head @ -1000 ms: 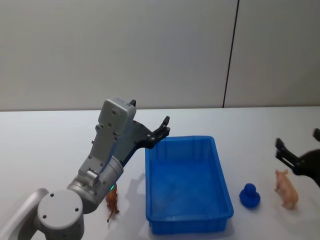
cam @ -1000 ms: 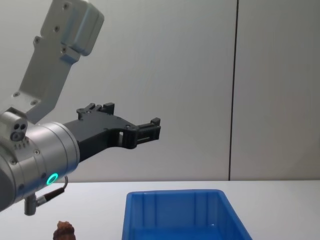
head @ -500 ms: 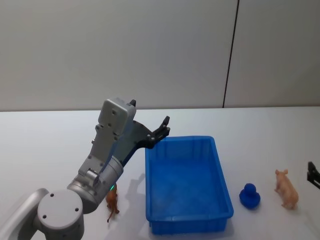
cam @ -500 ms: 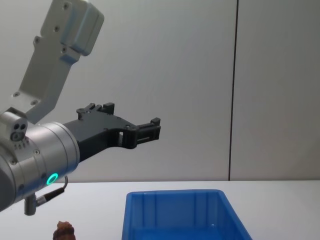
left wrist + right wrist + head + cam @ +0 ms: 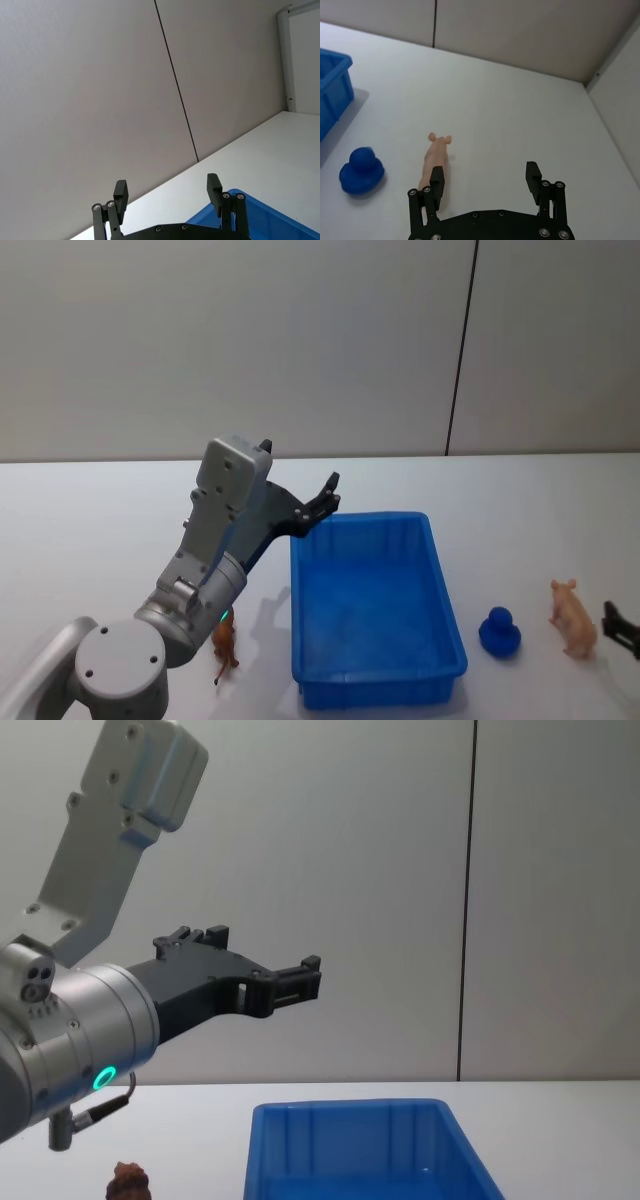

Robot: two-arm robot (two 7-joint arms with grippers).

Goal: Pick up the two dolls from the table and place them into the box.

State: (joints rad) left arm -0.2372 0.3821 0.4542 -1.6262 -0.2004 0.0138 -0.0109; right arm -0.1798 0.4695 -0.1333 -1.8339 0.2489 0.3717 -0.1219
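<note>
The pink pig doll [image 5: 573, 617] stands on the bench [image 5: 100, 510] to the right of the box [image 5: 365, 517], with a blue duck [image 5: 499, 632] between it and the box's right wall. The right jaws, spread wide and holding nothing, hang low just beyond the pig, on the side away from the box. Seen from the right wrist, the pig lines up with one finger rather than the middle of the gap. The likely job is to shift sideways until it is centred, then come down and close across its flanks, clear of the duck. The brown doll [image 5: 226, 642] waits just beside the box's left wall. The left jaws, open and empty, are held high over the box's far left corner.
</note>
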